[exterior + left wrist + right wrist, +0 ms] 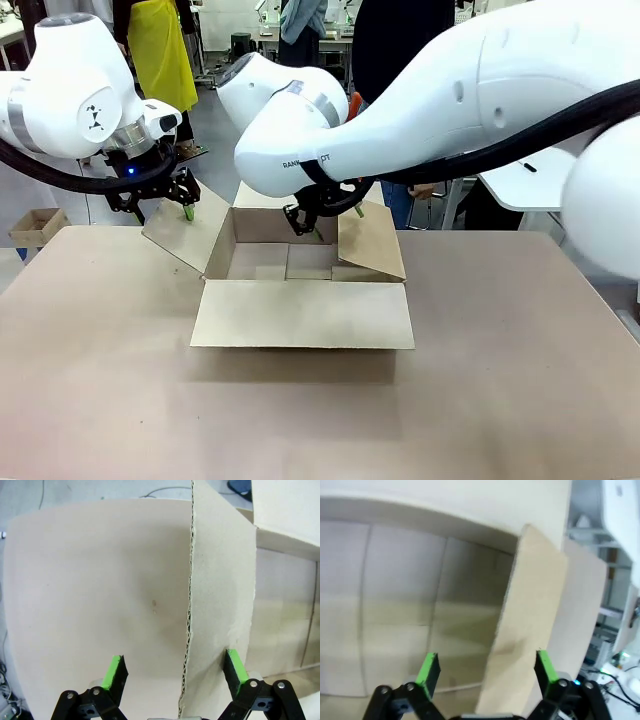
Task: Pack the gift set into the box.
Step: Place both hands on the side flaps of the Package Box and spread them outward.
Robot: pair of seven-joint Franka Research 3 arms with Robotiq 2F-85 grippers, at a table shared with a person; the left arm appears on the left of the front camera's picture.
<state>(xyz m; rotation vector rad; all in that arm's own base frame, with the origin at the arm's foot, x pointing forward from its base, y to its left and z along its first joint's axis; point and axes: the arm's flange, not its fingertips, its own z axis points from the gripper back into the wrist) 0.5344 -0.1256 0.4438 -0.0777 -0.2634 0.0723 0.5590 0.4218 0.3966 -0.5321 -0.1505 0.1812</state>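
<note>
**Front view.** The box [300, 315] is set upright at the middle of the table [500, 400], with the near flap folded outward. The left gripper [162, 208] is held at the left flap [178, 238]. The right gripper [338, 222] is held at the right flap [372, 245].

**Left wrist view.** The jaws are spread wide. The flap's torn edge is seen between the green pads [114, 670], unclamped.

**Right wrist view.** The jaws are likewise parted. The right flap is straddled but not pinched, and the box's inner walls are seen beyond.

The tan table [520, 380] carries the open box [300, 312], which stands mid-table toward the far edge. Its near flap sticks out above the table; the left and right flaps rise at a slant.
</note>
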